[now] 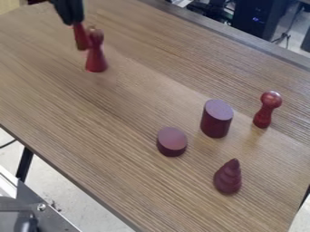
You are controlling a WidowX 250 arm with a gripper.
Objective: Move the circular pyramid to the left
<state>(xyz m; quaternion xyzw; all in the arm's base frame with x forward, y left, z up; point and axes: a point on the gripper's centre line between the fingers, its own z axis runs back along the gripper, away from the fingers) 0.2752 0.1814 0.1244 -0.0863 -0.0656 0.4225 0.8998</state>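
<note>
The grasp seems already made; the tool (74, 22), which holds the pyramid, should next set it down to the left.

A ringed cone stands before the cylinders (216, 122), with seemingly the held pyramid and a peg far behind left.

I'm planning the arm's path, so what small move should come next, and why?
Probably a slight move of the gripper left and down: the pyramid shows right at its lower end, held and to be set down, with a red figure close by. The ringed cone, likely not the pyramid, stands well away across the table.
</note>
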